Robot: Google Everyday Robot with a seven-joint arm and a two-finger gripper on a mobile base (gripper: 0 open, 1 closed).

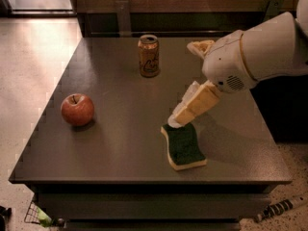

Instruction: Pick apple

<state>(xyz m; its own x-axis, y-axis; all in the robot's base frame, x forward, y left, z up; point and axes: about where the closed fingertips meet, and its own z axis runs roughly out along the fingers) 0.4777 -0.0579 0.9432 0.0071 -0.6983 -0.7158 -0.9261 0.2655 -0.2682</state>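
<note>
The red apple (77,109), with yellowish patches and a short dark stem, sits on the left side of the dark table (120,143). My gripper (183,83) comes in from the right on a white arm (260,54) and hovers over the middle right of the table, well to the right of the apple. Its two tan fingers are spread apart, with nothing between them. The lower finger (195,106) points down-left, just above the far end of a green sponge (183,146).
An orange-brown drink can (148,55) stands upright at the back middle of the table. The green and yellow sponge lies near the front edge, right of centre. A low wall and rail run behind the table. Speckled floor lies to the left.
</note>
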